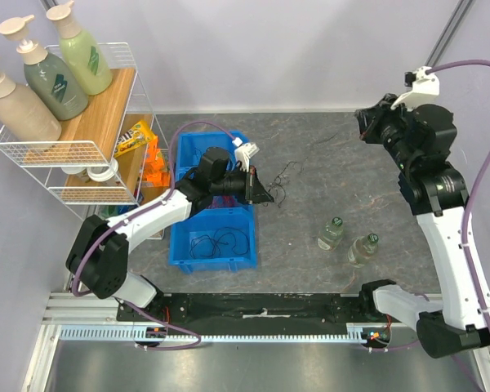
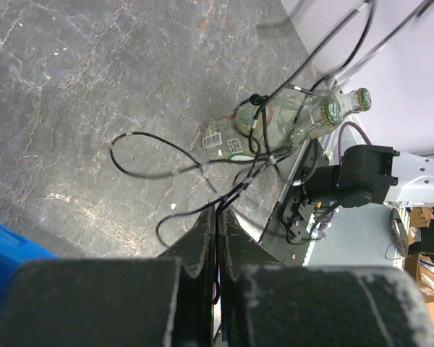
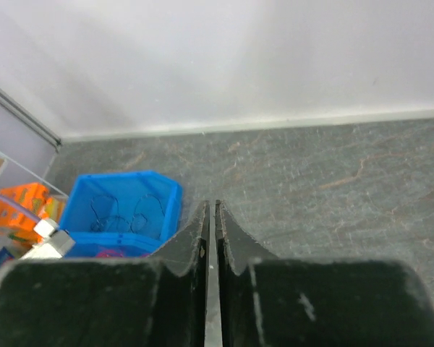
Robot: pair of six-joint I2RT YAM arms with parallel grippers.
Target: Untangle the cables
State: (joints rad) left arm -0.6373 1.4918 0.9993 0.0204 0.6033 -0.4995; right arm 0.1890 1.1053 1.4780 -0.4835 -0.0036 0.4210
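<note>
**Black cable pinched, bottles in the drag path**

The grey stone-pattern table (image 1: 335, 155) sits against lilac walls. At the far left is a wire shelf (image 1: 33, 147) with pump bottles (image 1: 53, 77) on it. Just right of it are two blue bins (image 1: 181, 249), and the near one holds more loose black cables (image 1: 216, 241).

The left gripper (image 2: 217, 212) reaches over the right edge of the bins. Its fingers are pressed together on a strand of the black cable (image 2: 132, 134), which trails off in loose loops onto the table to the right. Right of that, near me, are two glass bottles (image 1: 347, 241). In the top view the loops lie apart from them. In the left wrist view the strands cross in front of the bottles, and I cannot tell whether anything is hooked on them.

On the far right, the right gripper (image 3: 210, 206) is raised over the table with its fingers closed on nothing.

My worries, as judgements:
- With only one end held, a pull would probably drag the whole bundle along and tighten the crossings instead of opening them.
- If a loop sweeps towards the bottles, it could catch a neck and tip or roll one.
- The strand is thin and held at the fingertips, so a sharp tug may slip it free.
- Pulling back to the left risks dropping the loops into the bin and mixing them with the cables there.
</note>
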